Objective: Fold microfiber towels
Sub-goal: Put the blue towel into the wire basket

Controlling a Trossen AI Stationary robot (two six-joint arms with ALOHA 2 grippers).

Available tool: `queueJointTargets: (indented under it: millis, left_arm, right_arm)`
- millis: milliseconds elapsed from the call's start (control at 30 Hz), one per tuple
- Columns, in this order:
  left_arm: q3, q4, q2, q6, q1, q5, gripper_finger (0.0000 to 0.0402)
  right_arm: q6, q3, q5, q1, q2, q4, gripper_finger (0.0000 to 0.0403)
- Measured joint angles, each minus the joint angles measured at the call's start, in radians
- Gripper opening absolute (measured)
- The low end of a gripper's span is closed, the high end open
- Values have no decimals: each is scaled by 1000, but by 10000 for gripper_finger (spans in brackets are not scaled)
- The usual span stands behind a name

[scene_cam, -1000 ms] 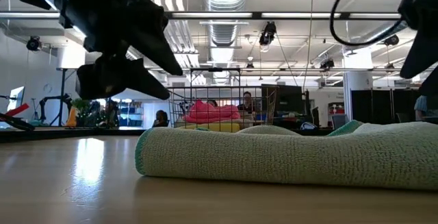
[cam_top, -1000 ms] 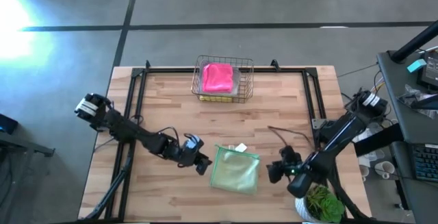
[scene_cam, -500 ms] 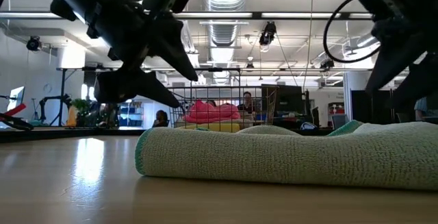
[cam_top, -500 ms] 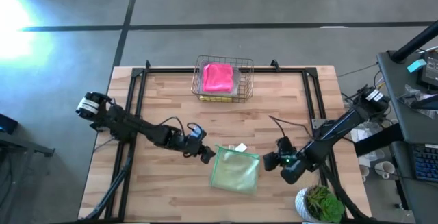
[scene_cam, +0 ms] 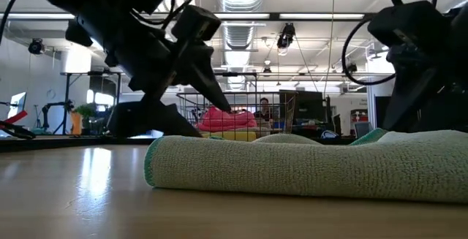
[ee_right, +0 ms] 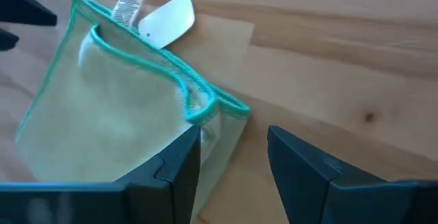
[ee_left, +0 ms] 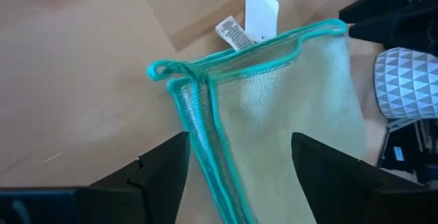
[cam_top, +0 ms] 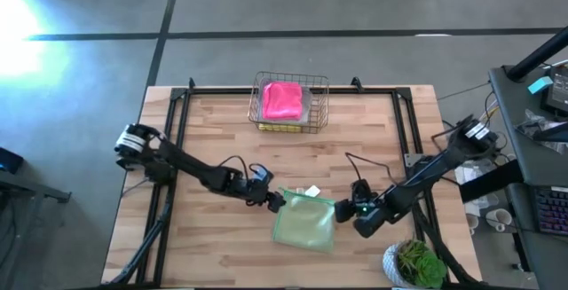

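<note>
A pale sage green towel (cam_top: 304,222) with a teal hem lies folded flat on the wooden table (cam_top: 213,130), near its front edge. It also shows in the low view (scene_cam: 307,167) and in both wrist views (ee_left: 287,121) (ee_right: 116,114). My left gripper (cam_top: 277,201) is open, just off the towel's far left corner (ee_left: 179,73). My right gripper (cam_top: 344,210) is open, just off the towel's far right corner (ee_right: 219,107). A hot pink towel (cam_top: 283,100) lies on top of other cloths in the copper wire basket (cam_top: 320,104).
The basket stands at the table's far edge, in the middle. A potted plant in a patterned white pot (cam_top: 414,265) stands at the front right corner. A white tag (ee_left: 261,13) sticks out from the towel's far edge. Bare wood lies left and far of the towel.
My left gripper has moved toward the table's right edge, up to the towel's far left corner. My right gripper has moved toward the table's left edge, up to the towel's far right corner. Both have come lower. The towel has stayed where it was.
</note>
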Motion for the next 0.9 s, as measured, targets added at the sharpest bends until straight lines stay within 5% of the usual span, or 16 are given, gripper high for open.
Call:
queueJointTargets:
  millis: [900]
  left_arm:
    - [39,101,209,-31,6,41,230]
  right_arm:
    - [-101,-18,-36,-65,147,287,160]
